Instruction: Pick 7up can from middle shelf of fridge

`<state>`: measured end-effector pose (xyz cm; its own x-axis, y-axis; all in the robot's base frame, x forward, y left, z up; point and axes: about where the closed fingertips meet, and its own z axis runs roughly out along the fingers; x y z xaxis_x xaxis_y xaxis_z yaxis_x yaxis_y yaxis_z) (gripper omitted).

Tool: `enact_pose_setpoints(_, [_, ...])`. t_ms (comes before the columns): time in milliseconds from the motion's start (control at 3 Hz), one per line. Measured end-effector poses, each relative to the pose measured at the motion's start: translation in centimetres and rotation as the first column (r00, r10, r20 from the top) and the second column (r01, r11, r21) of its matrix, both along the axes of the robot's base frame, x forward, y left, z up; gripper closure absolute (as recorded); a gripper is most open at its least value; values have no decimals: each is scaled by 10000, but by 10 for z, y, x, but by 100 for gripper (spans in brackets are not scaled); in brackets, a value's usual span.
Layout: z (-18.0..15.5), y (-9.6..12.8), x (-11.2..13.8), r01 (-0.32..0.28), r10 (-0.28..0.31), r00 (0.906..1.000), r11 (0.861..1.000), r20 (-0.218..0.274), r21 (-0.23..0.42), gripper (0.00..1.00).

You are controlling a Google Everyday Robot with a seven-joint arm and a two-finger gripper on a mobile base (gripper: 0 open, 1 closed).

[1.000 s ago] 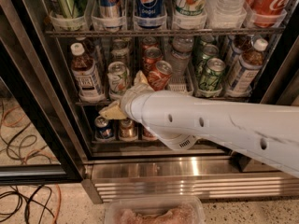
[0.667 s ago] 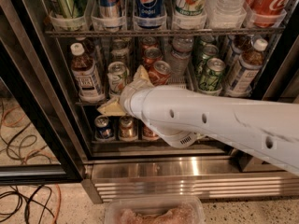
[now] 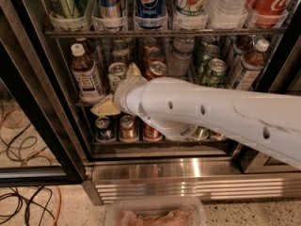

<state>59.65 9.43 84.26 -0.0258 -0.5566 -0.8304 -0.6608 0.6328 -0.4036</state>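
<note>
Currently gripper [image 3: 119,89] at fridge [image 3: 188,171] middle shelf [image 3: 84,103]; fingers [image 3: 106,108] spread apart, 7up can [image 3: 116,72] between them, contact unclear.

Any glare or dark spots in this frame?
Camera view: glare band on the steel base of the fridge; white arm brightly lit, cans under it in shadow; gripper, at the 7up can on the middle shelf, well lit; floor at left dim.

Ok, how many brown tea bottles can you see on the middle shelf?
4: two at the left end, two at the right end. More may hide behind them or the arm. The gripper is by the 7up can.
</note>
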Motion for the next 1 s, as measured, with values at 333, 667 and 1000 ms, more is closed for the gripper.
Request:
enact_pose_setpoints(333, [-1,16,-2,-430,433,9989,9990,-177,148,0])
enact_pose_setpoints(667, [-1,16,-2,-445,448,9988,9989,-183,153,0])
enact_pose_setpoints(1000, [0,16,-2,-445,448,9988,9989,-182,153,18])
